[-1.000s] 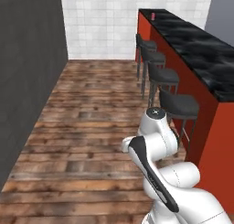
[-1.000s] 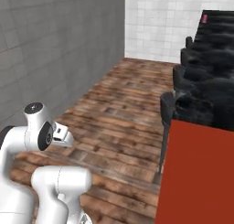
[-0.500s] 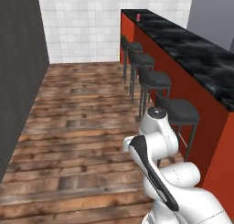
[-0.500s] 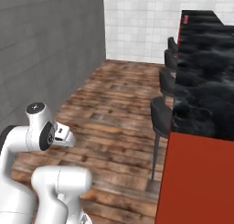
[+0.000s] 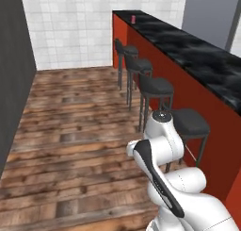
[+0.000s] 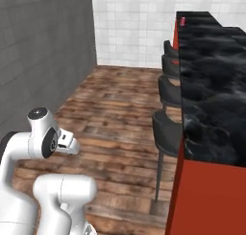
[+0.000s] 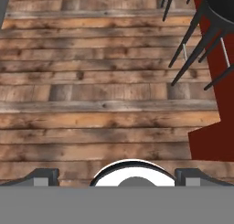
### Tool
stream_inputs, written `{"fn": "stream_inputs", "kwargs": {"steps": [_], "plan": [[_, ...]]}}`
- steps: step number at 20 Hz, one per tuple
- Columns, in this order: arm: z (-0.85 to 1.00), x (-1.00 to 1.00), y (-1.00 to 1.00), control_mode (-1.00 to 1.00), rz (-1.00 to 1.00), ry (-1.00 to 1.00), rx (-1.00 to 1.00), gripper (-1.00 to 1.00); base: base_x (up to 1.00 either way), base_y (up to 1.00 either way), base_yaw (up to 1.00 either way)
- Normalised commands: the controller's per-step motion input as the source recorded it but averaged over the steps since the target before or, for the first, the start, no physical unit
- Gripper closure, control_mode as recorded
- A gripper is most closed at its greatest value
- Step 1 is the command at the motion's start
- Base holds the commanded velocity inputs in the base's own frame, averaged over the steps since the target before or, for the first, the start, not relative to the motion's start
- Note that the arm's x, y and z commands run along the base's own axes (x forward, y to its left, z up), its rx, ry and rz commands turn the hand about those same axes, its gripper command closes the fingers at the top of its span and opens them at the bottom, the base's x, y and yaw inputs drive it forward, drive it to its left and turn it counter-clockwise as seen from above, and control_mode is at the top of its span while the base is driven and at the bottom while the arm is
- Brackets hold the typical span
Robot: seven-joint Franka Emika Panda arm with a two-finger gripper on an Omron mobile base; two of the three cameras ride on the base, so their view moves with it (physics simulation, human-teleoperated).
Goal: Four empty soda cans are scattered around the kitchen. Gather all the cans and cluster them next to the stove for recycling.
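Note:
One small red soda can (image 5: 133, 19) stands at the far end of the long black counter (image 5: 197, 51), near the tiled wall; from the right base it is the soda can (image 6: 183, 21) on that same end. My arm is folded close over the base. In the hand view my gripper (image 7: 118, 175) points down at the wood floor, open, with nothing between its fingertips (image 7: 43, 175). The can is far ahead of the gripper. The stove is out of view.
A row of black bar stools (image 5: 155, 86) lines the red front of the counter (image 6: 206, 200) on my right; the nearest stool (image 5: 190, 121) is beside my arm. A dark grey wall (image 5: 14, 74) runs along the left. Wood floor (image 5: 75, 112) stretches ahead.
The whole picture has shifted: the base has moved, and the counter and stools now sit more to the left and nearer. The arm keeps its folded pose, gripper still open.

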Motion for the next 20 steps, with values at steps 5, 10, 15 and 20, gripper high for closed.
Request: {"fn": "stream_inputs", "kwargs": {"steps": [5,10,15,20], "plan": [[0.00,0.00,0.00,1.00,0.00,0.00,0.00,-1.00,0.58,0.35,-0.17],[0.00,0.00,0.00,1.00,0.00,0.00,0.00,-1.00,0.58,0.35,-0.17],[0.00,0.00,0.00,1.00,0.00,0.00,0.00,-1.00,0.58,0.35,-0.17],[0.00,0.00,0.00,1.00,0.00,0.00,0.00,-1.00,0.58,0.35,-0.17]]}}
